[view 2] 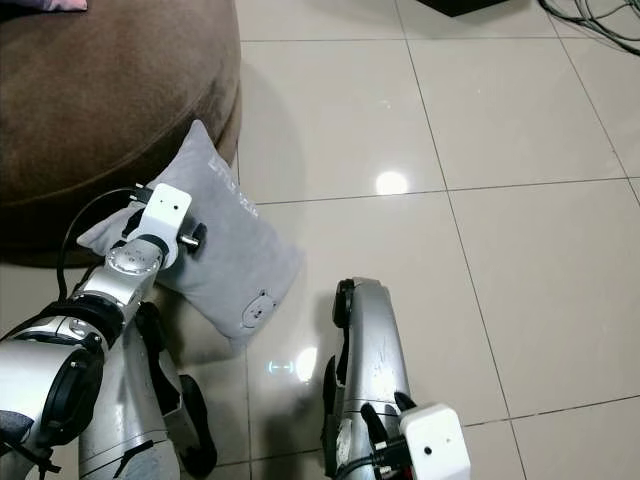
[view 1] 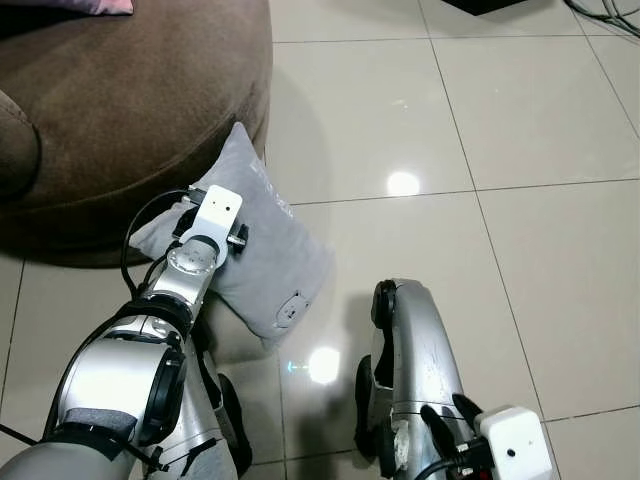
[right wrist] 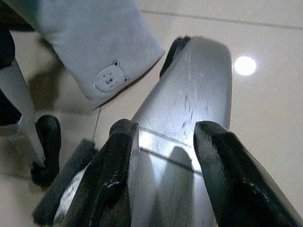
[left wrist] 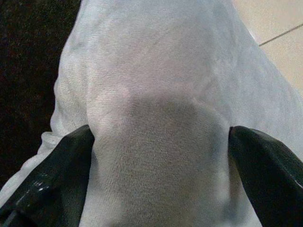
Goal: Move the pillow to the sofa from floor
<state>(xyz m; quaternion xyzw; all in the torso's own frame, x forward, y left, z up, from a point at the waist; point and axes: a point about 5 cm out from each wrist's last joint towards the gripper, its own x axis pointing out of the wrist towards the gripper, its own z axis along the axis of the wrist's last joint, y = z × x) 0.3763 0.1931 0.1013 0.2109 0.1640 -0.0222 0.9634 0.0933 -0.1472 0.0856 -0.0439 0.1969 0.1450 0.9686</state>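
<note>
right gripper [right wrist: 163, 170], nearest the camera, is hanging idle beside the robot's own silver leg [view 1: 415, 340]; its two black fingers are standing apart with nothing between them, only the leg's shell lying beyond.

robot's left foot [right wrist: 46, 156] is resting on the pale tiled floor [view 1: 450, 130], just short of the pillow's lower corner, which suggests the robot is standing close so the arm can reach down.

left gripper [left wrist: 161, 156] is pressing down into the grey pillow [view 1: 270, 250]; its fingers [left wrist: 52, 175] are spread wide, one on each side of a raised fold of the fabric, so they are straddling the cloth and, by the look of it, not yet pinching it.

the pillow is lying on the floor, tilted, its upper corner leaning against the curved side of the brown sofa [view 1: 120, 110]. a small bear patch [right wrist: 110, 77] is showing near its lower edge.

judged from this, the grasp is being set up: the fingers would need to close on the fold before any lift toward the sofa seat beyond.
</note>
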